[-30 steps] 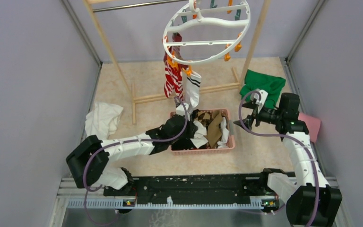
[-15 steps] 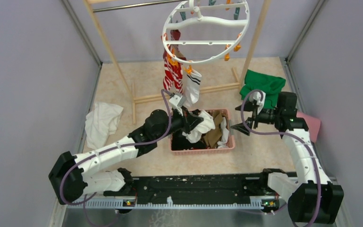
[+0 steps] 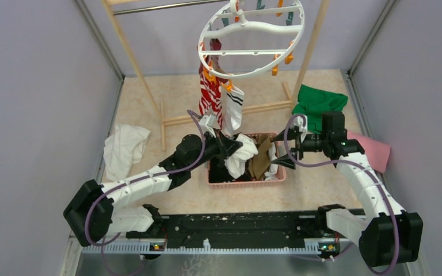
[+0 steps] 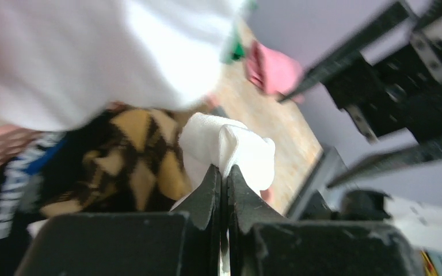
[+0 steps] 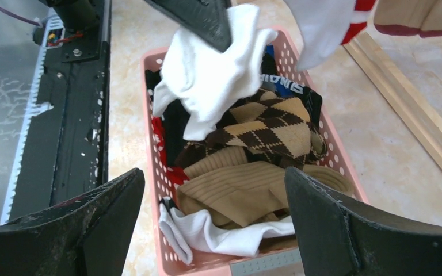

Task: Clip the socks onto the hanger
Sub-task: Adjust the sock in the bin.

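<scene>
Left tool [image 4: 223, 171] clamped tight, extended forward; right tool [image 5: 214, 172] jaws spread wide.

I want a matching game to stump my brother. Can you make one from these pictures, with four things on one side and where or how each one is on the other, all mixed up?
Things:
1. left gripper
2. right gripper
3. brown argyle sock
4. red-and-white striped sock

Place or state:
A. lying in the pink basket
B. open, holding nothing
C. clipped to the hanger
D. shut on a white sock

Pairs: 1-D, 2-B, 3-A, 4-C.
</scene>
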`<action>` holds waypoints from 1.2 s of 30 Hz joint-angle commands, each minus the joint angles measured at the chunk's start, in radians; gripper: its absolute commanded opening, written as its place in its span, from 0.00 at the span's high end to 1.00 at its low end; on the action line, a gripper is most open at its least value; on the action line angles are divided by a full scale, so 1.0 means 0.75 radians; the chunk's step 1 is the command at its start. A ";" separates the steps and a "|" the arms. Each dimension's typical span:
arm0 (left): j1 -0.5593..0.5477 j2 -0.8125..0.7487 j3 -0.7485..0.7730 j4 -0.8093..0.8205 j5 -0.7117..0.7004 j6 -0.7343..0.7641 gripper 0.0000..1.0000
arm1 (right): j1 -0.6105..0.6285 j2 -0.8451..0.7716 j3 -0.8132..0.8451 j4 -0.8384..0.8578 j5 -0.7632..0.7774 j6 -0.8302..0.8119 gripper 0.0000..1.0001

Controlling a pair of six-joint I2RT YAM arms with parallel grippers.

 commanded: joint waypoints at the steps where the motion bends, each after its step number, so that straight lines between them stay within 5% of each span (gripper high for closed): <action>1: 0.021 -0.019 0.029 -0.209 -0.410 -0.019 0.93 | 0.016 0.012 0.036 -0.027 0.112 -0.087 0.11; 4: 0.027 -0.019 0.041 -0.373 -0.563 -0.006 0.87 | 0.028 0.019 0.047 -0.183 0.144 -0.315 0.12; 9: 0.030 0.023 0.038 -0.422 -0.492 0.029 0.76 | 0.089 0.035 0.061 -0.404 0.211 -0.714 0.20; 15: 0.030 -0.052 -0.012 -0.402 -0.491 0.108 0.57 | 0.157 0.036 0.039 -0.034 0.510 -0.266 0.61; 25: 0.029 -0.403 -0.198 -0.223 -0.385 0.290 0.10 | 0.299 0.019 -0.033 0.036 0.805 -0.081 0.59; 36: 0.030 -0.698 -0.319 -0.278 -0.403 0.267 0.02 | 0.549 0.106 -0.011 -0.015 1.271 0.122 0.55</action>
